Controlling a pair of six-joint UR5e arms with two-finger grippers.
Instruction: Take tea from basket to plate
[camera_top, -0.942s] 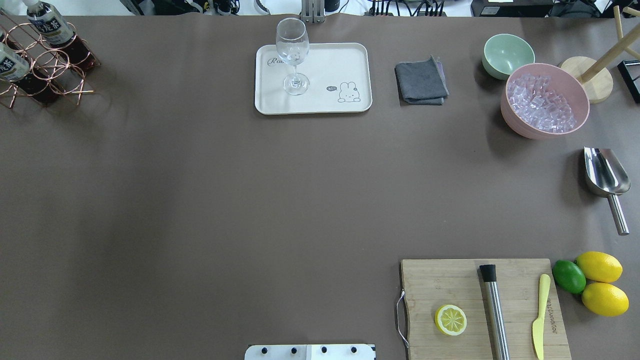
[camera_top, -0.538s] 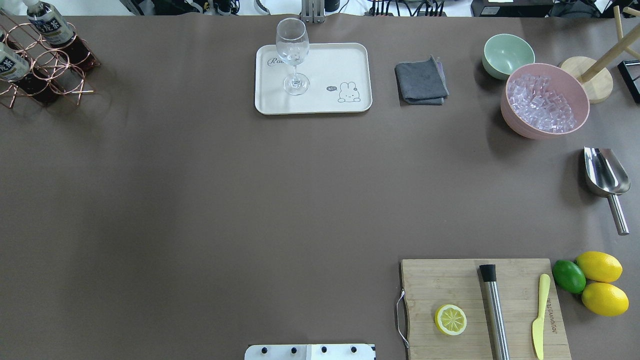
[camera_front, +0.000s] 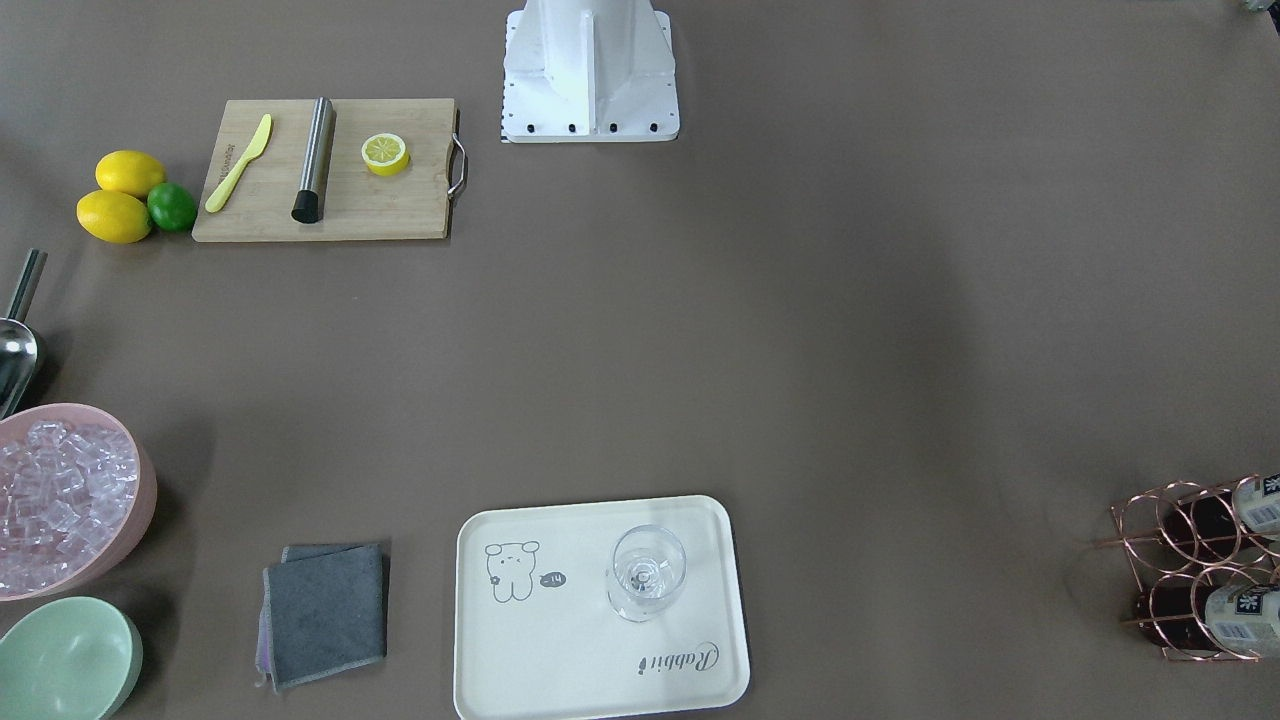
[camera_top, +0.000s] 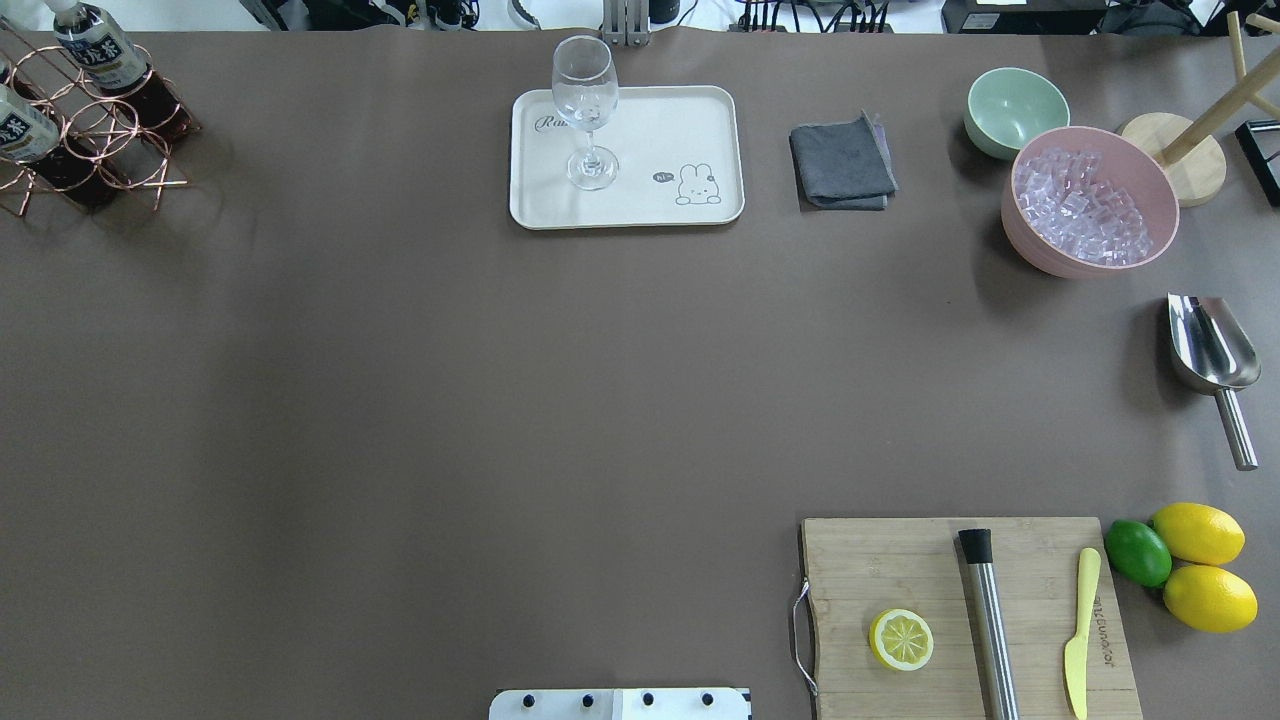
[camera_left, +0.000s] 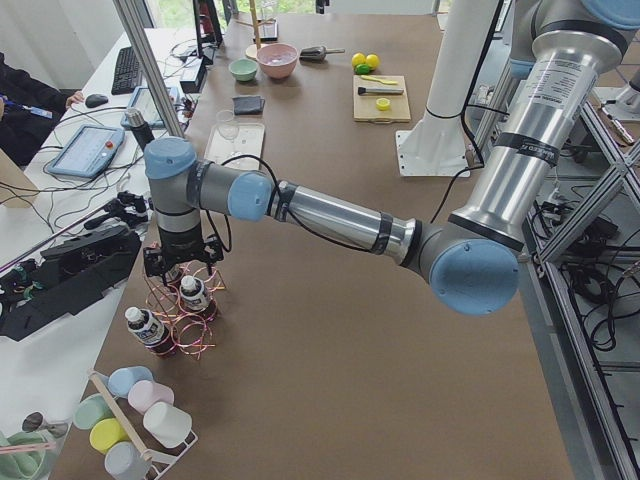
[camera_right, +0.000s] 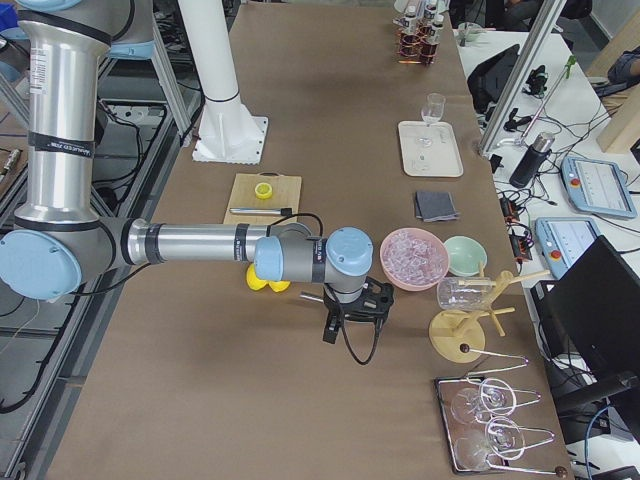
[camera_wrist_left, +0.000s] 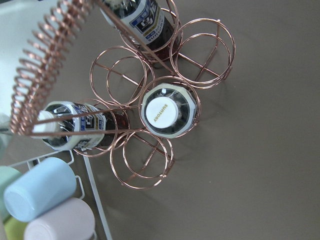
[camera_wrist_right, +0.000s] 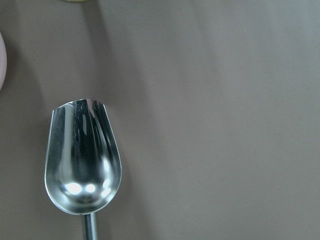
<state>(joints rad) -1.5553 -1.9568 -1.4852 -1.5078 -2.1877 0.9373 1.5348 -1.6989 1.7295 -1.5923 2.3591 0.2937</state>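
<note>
Brown counter (camera_top: 400, 400) is carrying everything. Silver-and-blue left arm (camera_left: 330, 215) is reaching out over the copper wire basket of six round rings (camera_top: 110, 135), with its wrist hanging right above the basket. The left jaws are spread wide open. Silver-and-blue right arm (camera_right: 190, 243) is hanging at the counter end opposite the basket, above a shiny steel scoop (camera_wrist_right: 82, 160). The right jaws are wide open too. Cream-white rectangular plate with a rabbit drawing (camera_top: 660, 130) is lying well apart from the basket, along the same counter edge, and is carrying a clear stemmed wine glass (camera_top: 585, 110) upright. Three small brown bottles with white caps are standing in the basket's rings. The tea (camera_wrist_left: 166, 111) is sitting upright in one ring, directly under the left wrist camera, cap on.
</note>
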